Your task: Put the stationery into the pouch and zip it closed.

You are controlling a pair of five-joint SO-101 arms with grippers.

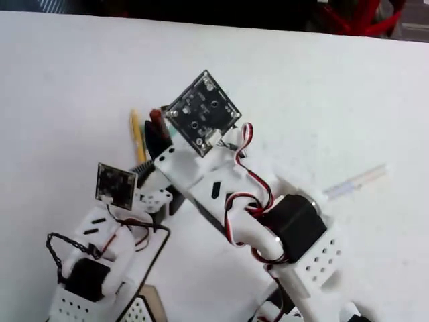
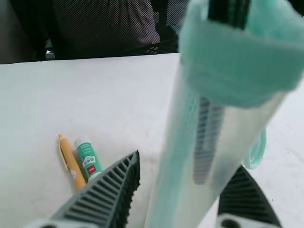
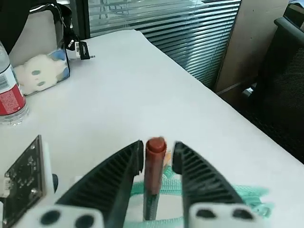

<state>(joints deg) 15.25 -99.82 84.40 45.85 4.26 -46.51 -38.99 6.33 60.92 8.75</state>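
Your right fingers (image 3: 118, 171) are closed on the red-capped pen (image 3: 155, 161). One finger sits on each side of its barrel, and the reddish-brown cap pokes out just past the fingertips. Just beneath those fingers you can see the mint-green zip edge of the pouch (image 3: 247, 197), so the pen sits right at the pouch. Whether its hidden end is already inside, you cannot tell. Your left fingers (image 2: 111, 187) are spread wide around the pouch (image 2: 223, 114) and grip it between them. It stands upright off the surface (image 1: 322, 80), clear-walled with a mint band at its near end. Something with dark marks shows through the wall, too blurred to name. From above, the two arms meet near the middle of the surface, the right arm reaching across above the left. The red cap (image 1: 155, 117) shows at the tip of the right arm. The yellow pen (image 2: 70, 161) lies flat on the surface just beside the pouch, outside both pairs of fingers. The green glue stick (image 2: 88, 160) lies right against it, side by side. A clear strip (image 1: 355, 181) lies flat well apart from the arms on the right arm's side. A water bottle (image 3: 8, 95) stands far off across the surface.
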